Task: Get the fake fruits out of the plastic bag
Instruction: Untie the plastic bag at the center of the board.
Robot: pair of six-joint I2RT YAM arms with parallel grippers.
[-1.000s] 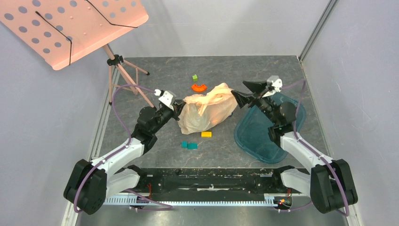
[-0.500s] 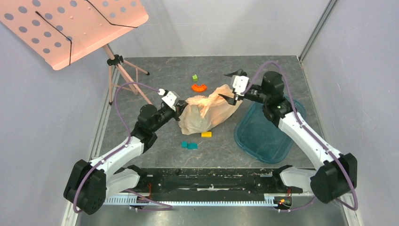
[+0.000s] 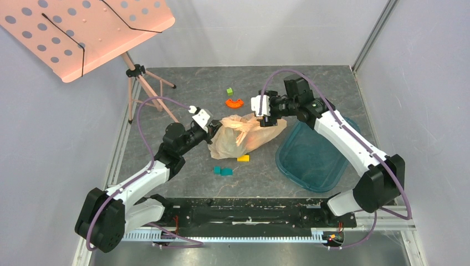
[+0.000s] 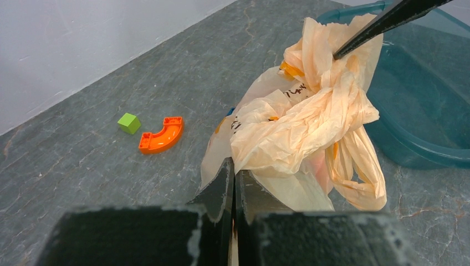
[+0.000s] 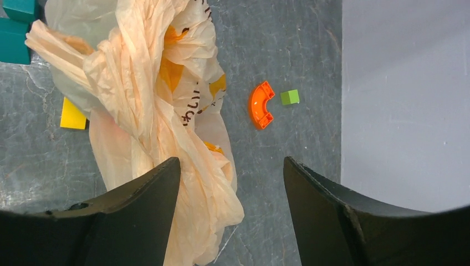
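A: My left hand [image 4: 233,169] is closed, and as I judge it, it pinches the near edge of the bag [image 3: 246,136]. My right hand [image 5: 231,166] is open over the far end, with one finger tip touching the top fold. How do I go on well?

B: I would take only one layer of film at the mouth, not the whole bunch of folds. If I close on the bunch, I shut the opening and the fruits cannot come out. Then I would lift slowly and pull away from the left hand, so the mouth spreads. The left hand must not let go, otherwise the whole bag slides along.

A: Where are the fruits? I cannot see them.

B: I cannot either, not clearly. I think they are inside. The bag bulges in the middle, and my left wrist view shows a reddish shade through the film. It may be only print.

A: And the bag itself?

B: It is thin, pale peach and half transparent, very crumpled, with loose handles and some orange and dark marks. It lies in the middle of the tabletop [image 3: 183,88], with its right end just beside the rim of the teal tray [image 3: 310,160] and a yellow block [image 3: 243,158] near it. I expect such film to slip and stretch before it follows the hand.
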